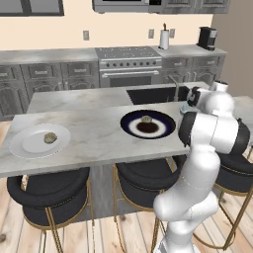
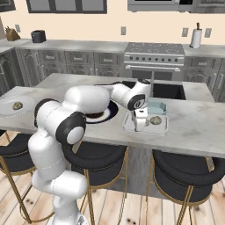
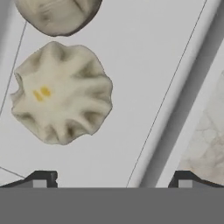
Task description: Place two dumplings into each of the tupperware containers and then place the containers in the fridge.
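Note:
My gripper [image 2: 139, 124] hangs open, fingers pointing down, just over the whitish-grey tupperware container [image 2: 161, 128] on the island counter. In the hand view two dumplings lie on the container's floor [image 3: 144, 57]: one pleated dumpling [image 3: 61, 94] and another dumpling [image 3: 57, 15] at the top edge. Nothing sits between my gripper's [image 3: 113, 181] fingertips. One dumpling [image 2: 154, 120] shows beside the fingers. The teal tupperware container [image 2: 157, 107] stands just behind. A dumpling [image 1: 146, 119] rests on the dark-blue plate [image 1: 165, 129], another dumpling [image 1: 49, 138] on the white plate [image 1: 27, 146]. The fridge is out of view.
A dark sink [image 1: 150, 94] is set into the island behind the plates. Black stools [image 1: 49, 190] with gold legs stand along the island's near edge. The stove [image 1: 129, 64] and a paper towel roll [image 1: 164, 38] are on the back counter.

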Available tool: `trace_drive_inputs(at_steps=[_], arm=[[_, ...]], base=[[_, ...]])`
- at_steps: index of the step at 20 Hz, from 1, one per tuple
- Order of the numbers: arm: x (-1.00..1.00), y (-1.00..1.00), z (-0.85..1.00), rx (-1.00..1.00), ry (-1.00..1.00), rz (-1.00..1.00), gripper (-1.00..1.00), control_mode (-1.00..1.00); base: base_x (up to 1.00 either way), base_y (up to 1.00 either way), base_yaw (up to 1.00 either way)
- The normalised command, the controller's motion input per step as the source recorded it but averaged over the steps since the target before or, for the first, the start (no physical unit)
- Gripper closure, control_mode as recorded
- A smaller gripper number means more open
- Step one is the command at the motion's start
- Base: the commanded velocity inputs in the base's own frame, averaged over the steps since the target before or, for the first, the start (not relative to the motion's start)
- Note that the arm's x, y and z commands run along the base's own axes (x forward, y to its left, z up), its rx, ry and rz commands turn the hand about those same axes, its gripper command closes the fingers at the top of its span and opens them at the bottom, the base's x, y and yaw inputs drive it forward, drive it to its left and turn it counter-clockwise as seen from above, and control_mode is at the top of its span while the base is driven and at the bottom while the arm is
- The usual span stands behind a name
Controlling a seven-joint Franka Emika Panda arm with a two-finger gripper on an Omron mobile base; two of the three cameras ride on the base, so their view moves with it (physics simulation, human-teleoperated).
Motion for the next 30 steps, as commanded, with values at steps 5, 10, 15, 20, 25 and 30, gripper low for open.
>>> trace_drive_inputs(at_steps=[5,10,15,20,25,30], arm=[[-0.06,-0.01,-0.34,0.13,0.03,-0.18,-1.00,-1.00],[-0.71,0.21,-0.01,0.01,-0.04,-0.20,-1.00,-1.00],[0.34,0.35,-0.22,0.00,0.00,-0.07,-1.00,-1.00],[0.41,0.04,-0.49,0.00,0.00,0.00,-1.00,-1.00],[0.08,-0.06,-0.62,0.02,0.00,-0.06,1.00,-1.00],[0.00,0.00,-0.84,0.05,-0.17,-0.18,1.00,-1.00]], base=[[0.00,0.00,0.00],[0.00,0.00,0.00],[0.00,0.00,0.00],[0.00,0.00,0.00],[0.00,0.00,0.00],[0.00,0.00,0.00]])
